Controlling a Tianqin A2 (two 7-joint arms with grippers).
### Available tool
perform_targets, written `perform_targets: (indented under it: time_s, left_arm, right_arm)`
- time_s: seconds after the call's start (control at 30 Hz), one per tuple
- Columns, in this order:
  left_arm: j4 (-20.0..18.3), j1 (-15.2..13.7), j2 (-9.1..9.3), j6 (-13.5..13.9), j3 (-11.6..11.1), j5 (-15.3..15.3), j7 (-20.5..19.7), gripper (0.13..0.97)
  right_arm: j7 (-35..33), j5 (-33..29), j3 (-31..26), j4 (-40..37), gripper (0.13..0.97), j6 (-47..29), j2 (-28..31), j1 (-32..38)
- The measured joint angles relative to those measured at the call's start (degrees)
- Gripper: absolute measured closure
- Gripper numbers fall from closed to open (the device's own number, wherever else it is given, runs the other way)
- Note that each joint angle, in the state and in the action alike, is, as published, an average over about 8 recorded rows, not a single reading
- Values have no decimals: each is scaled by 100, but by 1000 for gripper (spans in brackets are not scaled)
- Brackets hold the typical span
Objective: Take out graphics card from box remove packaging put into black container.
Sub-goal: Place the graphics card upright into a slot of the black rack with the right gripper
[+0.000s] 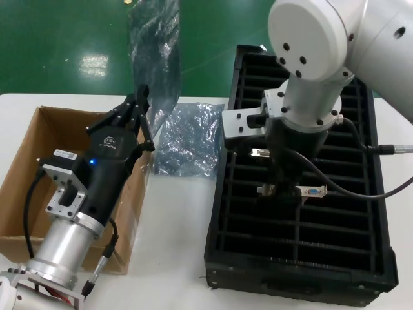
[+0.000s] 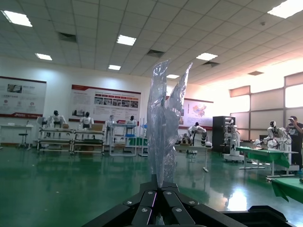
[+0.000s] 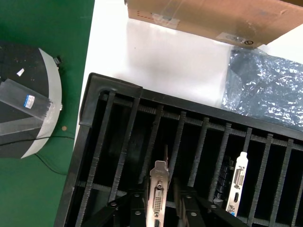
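The white table [image 1: 174, 226] carries everything. The black container [image 1: 361, 258] lies under the right gripper [image 3: 158, 208], its crosswise slots running on every side of the fingers. The box [image 1: 26, 168] sits under the left arm, its open side up, with the left gripper [image 1: 139, 103] raised above its far edge.

The left gripper is clamped on the packaging [image 1: 155, 45], which stands up from the fingertips as a crinkled strip. A second bag [image 1: 188, 139] lies flat on the table between the box and the container, just below and to the right of that gripper.

The right gripper is letting go of the graphics card [image 3: 158, 198] at its bracket end, upright in a slot of the container. The right arm's wrist blocks most of this from the head view, where only a silver bracket with a blue port [image 1: 308, 190] shows beside the gripper.

The right wrist view shows what the head view hides: the released card between the fingers, and another card [image 3: 236, 182] standing in a slot near them. The left wrist view shows the bag pinched at the fingertips.
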Motion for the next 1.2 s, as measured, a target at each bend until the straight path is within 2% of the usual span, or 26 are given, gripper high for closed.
perform_targets:
  time_s: [0.27,0.53,0.67,0.93,0.97,1.2]
  left_arm:
    - [8,6,-10,16,-31,-11,25,957]
    - [-14,22,-28,29,-60,-27,21,957]
    - [-23,30,-33,31,-69,-30,22,957]
    - [-65,47,-62,0,-58,-26,-45,957]
    - [-75,51,-68,-11,-50,-23,-69,957]
    - [-195,99,-107,-103,35,10,-259,957]
  right_arm:
    - [-100,-164,1,-151,799,0,-139,34]
    - [-171,-503,160,-218,647,47,-259,28]
    - [-199,-700,292,-265,647,111,-326,7]
    - [-53,-1145,543,-197,439,206,-352,-38]
    - [-7,-1207,575,-153,439,208,-337,-50]
    - [364,-1573,847,233,301,246,-189,-248]
